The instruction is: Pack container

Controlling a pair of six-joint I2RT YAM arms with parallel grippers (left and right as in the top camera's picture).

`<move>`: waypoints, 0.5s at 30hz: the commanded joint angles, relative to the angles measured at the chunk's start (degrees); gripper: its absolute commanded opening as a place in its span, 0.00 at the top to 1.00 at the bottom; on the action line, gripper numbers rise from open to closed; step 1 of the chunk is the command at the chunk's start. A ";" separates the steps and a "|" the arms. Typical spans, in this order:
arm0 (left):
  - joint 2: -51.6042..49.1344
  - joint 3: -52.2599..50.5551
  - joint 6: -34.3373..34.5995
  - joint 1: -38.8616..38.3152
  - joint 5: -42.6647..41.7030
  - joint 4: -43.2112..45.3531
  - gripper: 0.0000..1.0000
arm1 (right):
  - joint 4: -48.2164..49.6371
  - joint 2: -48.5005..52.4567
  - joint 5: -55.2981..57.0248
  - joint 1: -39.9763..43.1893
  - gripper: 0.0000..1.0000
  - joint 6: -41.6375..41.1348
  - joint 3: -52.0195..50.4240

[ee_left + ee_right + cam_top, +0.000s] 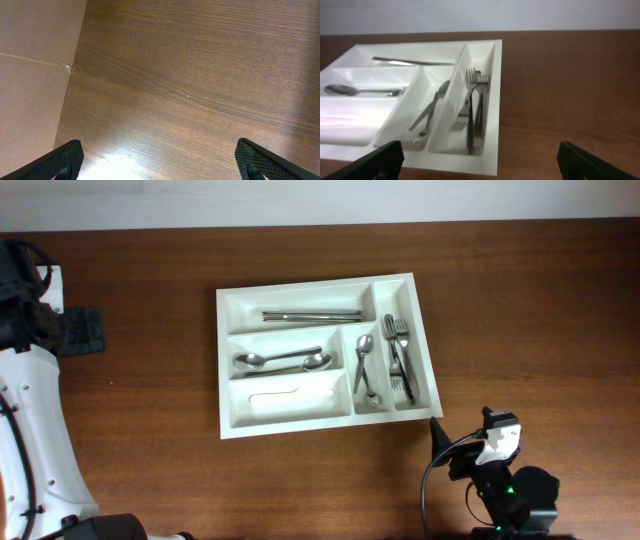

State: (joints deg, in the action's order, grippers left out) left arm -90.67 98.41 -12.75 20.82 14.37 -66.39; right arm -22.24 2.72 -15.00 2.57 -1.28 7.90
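Note:
The white cutlery tray lies in the middle of the table. Its top long compartment holds knives, the middle one spoons, and the bottom one a pale item I cannot identify. The narrow compartments hold small spoons and forks. In the right wrist view the tray lies ahead with the forks upright in the nearest compartment. My right gripper is open and empty, just off the tray's near right corner. My left gripper is open and empty over bare wood.
The left arm's white body stands at the table's left edge. A black mount sits at the far left. A pale tiled floor shows beyond the table's edge in the left wrist view.

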 commanded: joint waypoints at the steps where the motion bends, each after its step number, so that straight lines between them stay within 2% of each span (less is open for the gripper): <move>1: -0.37 -0.13 0.74 0.35 -0.17 0.09 0.01 | 0.70 -1.05 -0.92 -0.46 0.01 0.17 -1.42; 15: -0.37 -0.13 0.74 0.35 -0.17 0.11 0.01 | 0.66 -2.51 -0.90 -0.46 0.01 0.20 -1.42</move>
State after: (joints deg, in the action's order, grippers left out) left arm -90.67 98.41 -12.75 20.82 14.35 -66.41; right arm -21.80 0.89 -15.14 2.57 -1.23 6.94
